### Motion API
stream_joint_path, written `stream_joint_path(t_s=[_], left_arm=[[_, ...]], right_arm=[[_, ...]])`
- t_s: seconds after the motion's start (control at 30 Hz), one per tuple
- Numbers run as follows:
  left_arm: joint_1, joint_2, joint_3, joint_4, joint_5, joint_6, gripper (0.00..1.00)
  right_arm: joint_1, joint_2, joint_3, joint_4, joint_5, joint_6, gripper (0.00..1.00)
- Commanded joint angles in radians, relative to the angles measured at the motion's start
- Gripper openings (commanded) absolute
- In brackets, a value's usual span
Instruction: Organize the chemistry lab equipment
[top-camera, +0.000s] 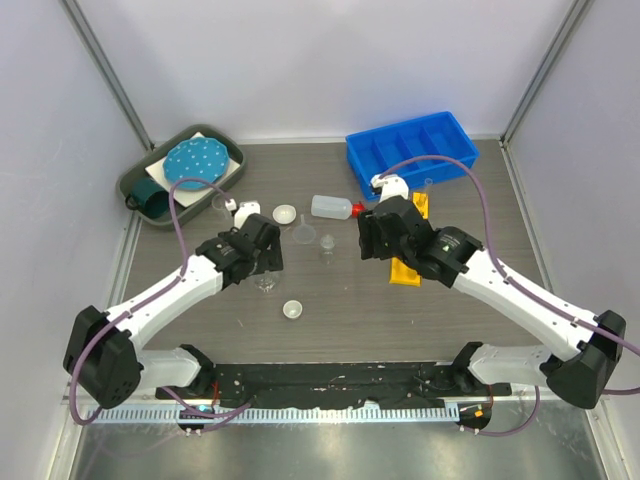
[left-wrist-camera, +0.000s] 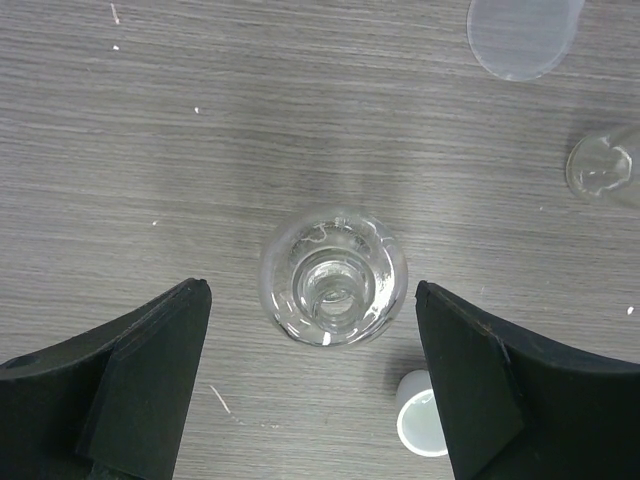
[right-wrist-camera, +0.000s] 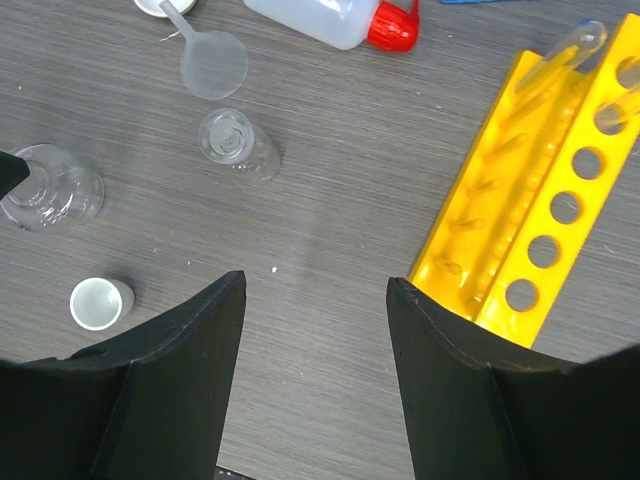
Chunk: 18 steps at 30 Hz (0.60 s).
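Note:
My left gripper (left-wrist-camera: 312, 288) is open, low over the table, with a small clear glass flask (left-wrist-camera: 333, 277) upright between its fingers, touching neither. In the top view this gripper (top-camera: 264, 264) sits over the flask (top-camera: 266, 283). A small white dish (left-wrist-camera: 422, 425) stands by the right finger. My right gripper (right-wrist-camera: 315, 285) is open and empty above bare table, just left of the yellow holed rack (right-wrist-camera: 540, 220), which holds a glass tube (right-wrist-camera: 572, 45). The red-capped bottle (right-wrist-camera: 335, 15) lies on its side. A funnel (right-wrist-camera: 212, 62) and a small beaker (right-wrist-camera: 235, 140) lie between the arms.
The blue divided bin (top-camera: 412, 150) stands at the back right. The dark green tray (top-camera: 150, 170) with the teal dotted disc sits at the back left. A second white dish (top-camera: 286, 214) and a clear beaker (top-camera: 222, 205) lie behind my left gripper.

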Motion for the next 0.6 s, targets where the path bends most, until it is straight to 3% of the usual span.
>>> stream_joint_path(t_s=[0.0,0.2,0.57], left_arm=[[0.034,0.013,0.045,0.019,0.037,0.018,0.88],[0.052,-0.005,0.041,0.027,0.082,0.003,0.88],[0.052,-0.083,0.002,0.007,0.082,0.009,0.87]], right_arm=[[0.004,0.035,-0.003,0.091,-0.043,0.014,0.64],[0.000,0.156,0.019,0.097,0.091,0.011,0.64],[-0.082,0.361,0.029,0.166,0.087,0.022,0.66]])
